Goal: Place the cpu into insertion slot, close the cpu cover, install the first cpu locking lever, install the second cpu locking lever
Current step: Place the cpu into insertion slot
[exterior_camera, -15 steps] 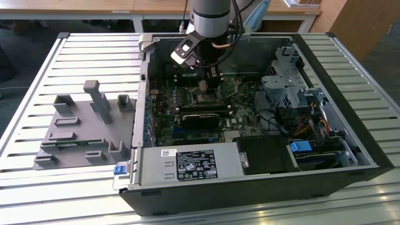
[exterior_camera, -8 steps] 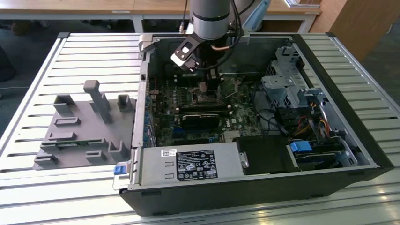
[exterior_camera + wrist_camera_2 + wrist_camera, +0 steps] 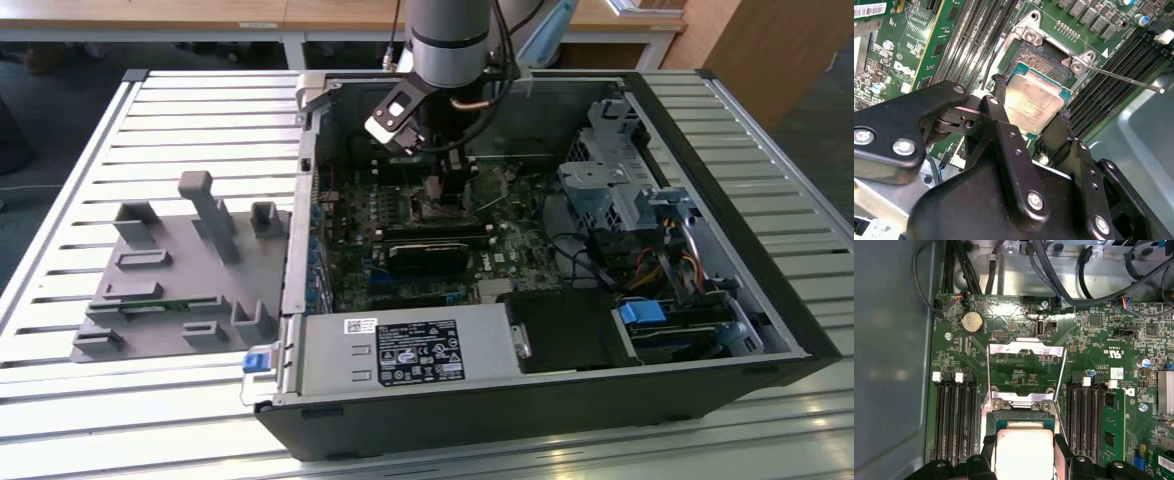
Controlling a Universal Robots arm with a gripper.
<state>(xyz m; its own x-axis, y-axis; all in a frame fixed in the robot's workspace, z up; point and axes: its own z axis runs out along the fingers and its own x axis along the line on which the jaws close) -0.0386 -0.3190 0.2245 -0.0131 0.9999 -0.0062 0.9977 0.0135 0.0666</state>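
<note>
gripper pinching the cpu (by two edges), at the insertion slot; cpu cover open

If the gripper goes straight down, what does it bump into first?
Most likely the slot: the gripper holds the cpu right over it, so the cpu would touch first. The gap is hard to judge.
</note>
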